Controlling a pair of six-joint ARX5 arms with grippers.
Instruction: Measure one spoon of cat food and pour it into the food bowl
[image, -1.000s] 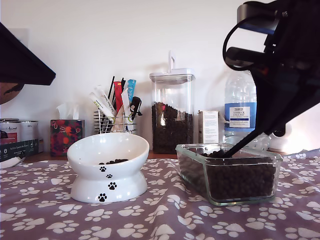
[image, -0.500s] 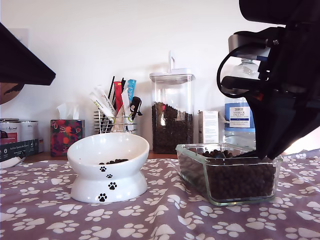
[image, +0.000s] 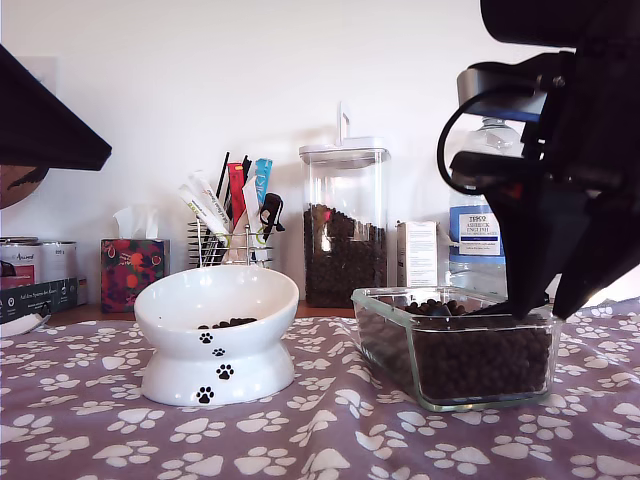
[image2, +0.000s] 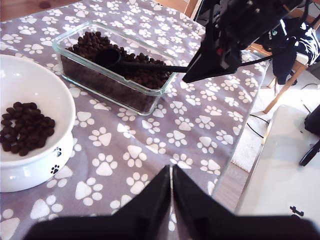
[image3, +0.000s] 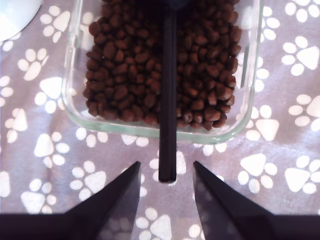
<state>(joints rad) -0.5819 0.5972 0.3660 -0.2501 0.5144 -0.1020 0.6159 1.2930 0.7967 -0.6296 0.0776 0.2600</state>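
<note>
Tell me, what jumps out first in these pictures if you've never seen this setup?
Probably the clear glass dish heaped with dark cat food, with the black spoon lying on top, its handle sticking out over the rim between the open jaws of my second gripper. Beside it on the paw-print cloth stands the white food bowl, which already holds a small pile of kibble.

Table under a purple paw-print cloth (image: 330, 440) — food bowl (image: 215, 345), glass dish (image: 455, 345) resting on it

My second gripper (image3: 166, 176) hangs just past the short end of the glass dish (image3: 75, 100), fingers spread wide. My first gripper (image2: 171, 186) sits pinched tight, well back from that dish.
</note>
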